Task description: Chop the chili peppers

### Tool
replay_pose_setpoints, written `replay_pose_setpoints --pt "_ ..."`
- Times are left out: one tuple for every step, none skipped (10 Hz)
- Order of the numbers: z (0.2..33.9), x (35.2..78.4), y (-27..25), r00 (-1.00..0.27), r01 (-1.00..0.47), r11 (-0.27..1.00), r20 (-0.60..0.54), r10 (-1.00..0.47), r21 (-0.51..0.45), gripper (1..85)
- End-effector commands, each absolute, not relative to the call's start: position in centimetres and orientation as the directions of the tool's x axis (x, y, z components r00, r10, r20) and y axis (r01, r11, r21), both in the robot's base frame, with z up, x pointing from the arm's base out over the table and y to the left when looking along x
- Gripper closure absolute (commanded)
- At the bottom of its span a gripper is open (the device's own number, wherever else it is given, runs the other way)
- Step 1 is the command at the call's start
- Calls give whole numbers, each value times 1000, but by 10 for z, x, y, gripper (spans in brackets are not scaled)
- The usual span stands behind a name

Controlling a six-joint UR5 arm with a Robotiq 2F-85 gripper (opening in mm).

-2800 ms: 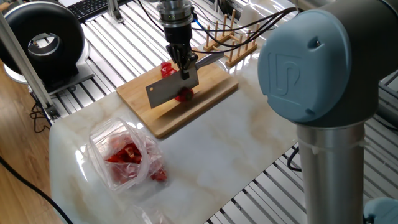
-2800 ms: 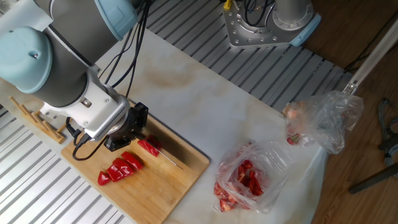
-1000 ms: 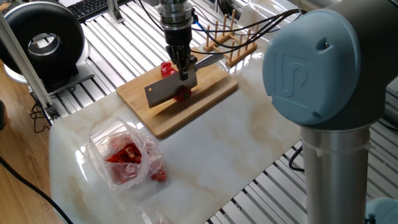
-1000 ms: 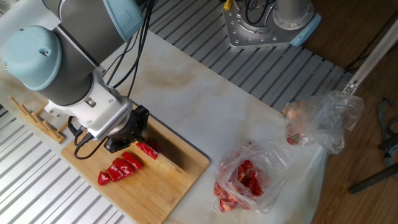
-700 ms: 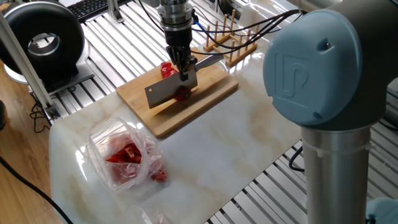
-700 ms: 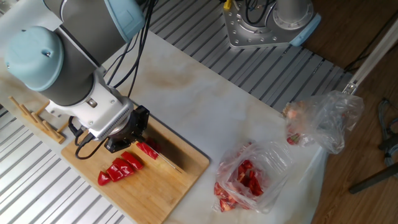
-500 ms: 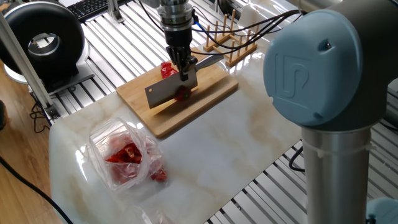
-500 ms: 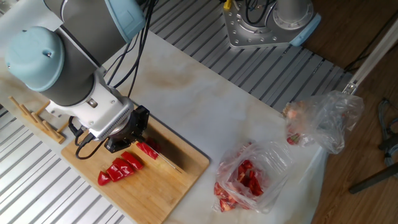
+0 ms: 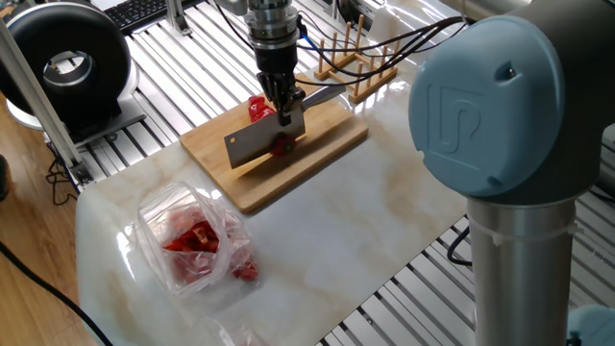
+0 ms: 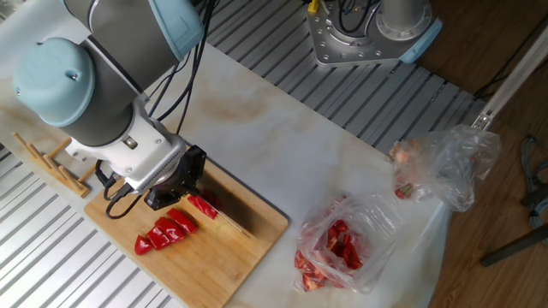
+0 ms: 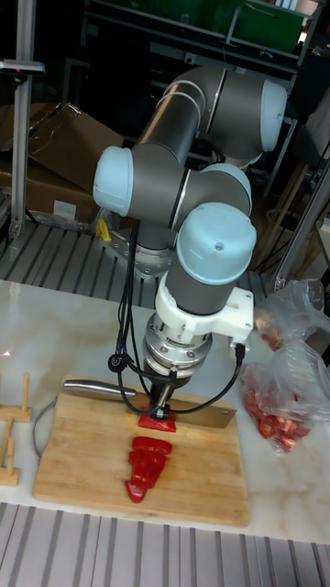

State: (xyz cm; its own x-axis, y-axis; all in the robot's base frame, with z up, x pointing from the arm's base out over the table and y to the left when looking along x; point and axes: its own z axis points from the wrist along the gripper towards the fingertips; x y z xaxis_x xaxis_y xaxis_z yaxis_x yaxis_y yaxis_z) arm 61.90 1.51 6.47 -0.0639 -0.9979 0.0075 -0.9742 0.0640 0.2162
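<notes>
Gripper (image 11: 162,400) clamped on the knife (image 9: 261,137) holds its blade over the chili peppers (image 11: 156,423) on the cutting board (image 10: 248,248), where an uneven press could, I judge, squirt the glossy piece sideways off the edge.

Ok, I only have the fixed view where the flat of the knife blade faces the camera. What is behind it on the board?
Observer: A row of chili slices lies on the cutting board, partly hidden from you by the knife.
Operator: Any bigger bit left?
Observer: Yes, one chili piece lies at the blade under the gripper, apart from the slices.
Operator: Just one bag on the table?
Observer: No, a second clear bag sits at the table's edge beyond the first bag.
</notes>
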Motion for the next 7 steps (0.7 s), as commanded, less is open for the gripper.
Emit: replay_pose_setpoints --pt "65 620 13 -70 -975 72 16 -997 212 843" --pt "65 619 13 -71 -975 73 17 -997 212 843" --pt "64 619 14 -74 -975 76 17 -997 210 843" --pt "64 619 14 -77 -974 80 21 -997 210 843" --pt "64 619 15 -82 -974 85 24 -996 211 843" --pt "66 620 16 -85 -973 89 32 -996 211 843" --pt "68 619 17 -92 -972 100 47 -995 210 843"
